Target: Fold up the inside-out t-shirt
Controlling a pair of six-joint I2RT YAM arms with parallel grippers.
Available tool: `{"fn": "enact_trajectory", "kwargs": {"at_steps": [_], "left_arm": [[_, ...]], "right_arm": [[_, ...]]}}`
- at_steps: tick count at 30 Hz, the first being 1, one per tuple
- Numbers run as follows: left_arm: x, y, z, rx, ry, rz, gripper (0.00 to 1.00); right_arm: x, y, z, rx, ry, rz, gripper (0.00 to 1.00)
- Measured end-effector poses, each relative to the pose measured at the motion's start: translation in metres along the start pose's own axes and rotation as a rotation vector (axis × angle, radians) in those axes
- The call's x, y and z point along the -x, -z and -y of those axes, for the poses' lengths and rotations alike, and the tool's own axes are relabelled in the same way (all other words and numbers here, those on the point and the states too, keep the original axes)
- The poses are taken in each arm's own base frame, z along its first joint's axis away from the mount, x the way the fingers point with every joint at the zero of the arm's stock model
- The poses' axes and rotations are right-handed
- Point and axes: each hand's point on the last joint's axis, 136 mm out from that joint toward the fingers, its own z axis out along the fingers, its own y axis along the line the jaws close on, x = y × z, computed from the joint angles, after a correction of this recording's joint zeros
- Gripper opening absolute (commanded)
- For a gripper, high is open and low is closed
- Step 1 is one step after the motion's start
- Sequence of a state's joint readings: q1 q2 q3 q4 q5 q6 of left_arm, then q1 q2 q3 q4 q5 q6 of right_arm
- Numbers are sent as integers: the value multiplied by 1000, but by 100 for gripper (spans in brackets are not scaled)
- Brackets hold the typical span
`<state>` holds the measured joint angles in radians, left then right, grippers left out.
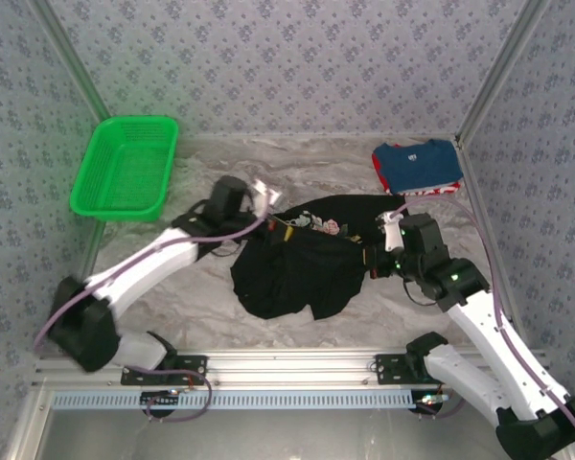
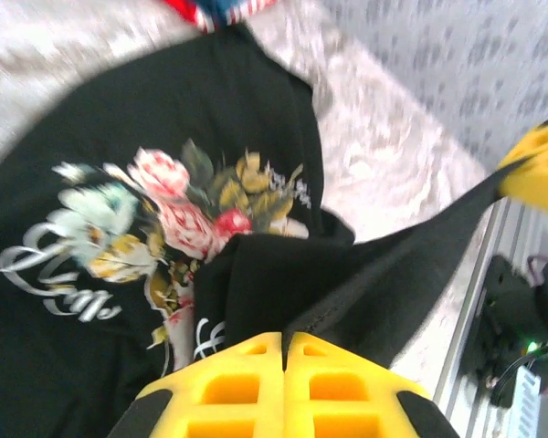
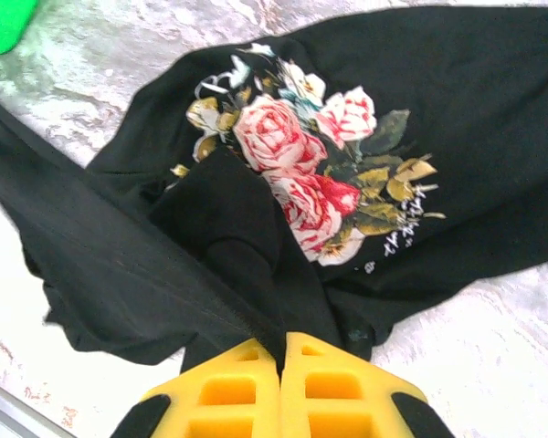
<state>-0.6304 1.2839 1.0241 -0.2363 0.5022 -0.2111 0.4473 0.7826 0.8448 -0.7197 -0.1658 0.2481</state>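
The black t-shirt (image 1: pixel 297 264) lies bunched in the middle of the table, a floral print (image 1: pixel 316 224) showing near its far edge. My left gripper (image 1: pixel 264 215) is at the shirt's far left edge. In the left wrist view its yellow fingers (image 2: pixel 285 345) are shut on a black fabric edge (image 2: pixel 384 283) stretched taut toward the right. The roses of the floral print (image 2: pixel 178 214) lie beyond. My right gripper (image 1: pixel 374 257) is at the shirt's right side. Its fingers (image 3: pixel 281 345) are shut on a taut fold of the shirt (image 3: pixel 100 246), with the floral print (image 3: pixel 310 173) ahead.
A green basket (image 1: pixel 125 168) stands at the far left. A folded blue shirt with red trim (image 1: pixel 417 168) lies at the far right, close to the wall frame. Patterned walls enclose the table, and an aluminium rail (image 1: pixel 287 364) runs along the near edge.
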Motion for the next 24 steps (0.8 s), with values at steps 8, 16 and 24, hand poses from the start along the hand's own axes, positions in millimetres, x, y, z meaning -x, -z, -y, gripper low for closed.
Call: {"fn": "enact_trajectory", "kwargs": {"at_steps": [8, 16, 24], "left_arm": [[-46, 81, 4, 131, 185, 36, 0], [-183, 74, -36, 309, 577, -273, 64], [-102, 61, -95, 429, 588, -22, 75]], "right_arm": [[-15, -7, -64, 232, 145, -31, 4], [-119, -53, -77, 272, 178, -416, 39], [13, -89, 4, 49, -90, -100, 54]]}}
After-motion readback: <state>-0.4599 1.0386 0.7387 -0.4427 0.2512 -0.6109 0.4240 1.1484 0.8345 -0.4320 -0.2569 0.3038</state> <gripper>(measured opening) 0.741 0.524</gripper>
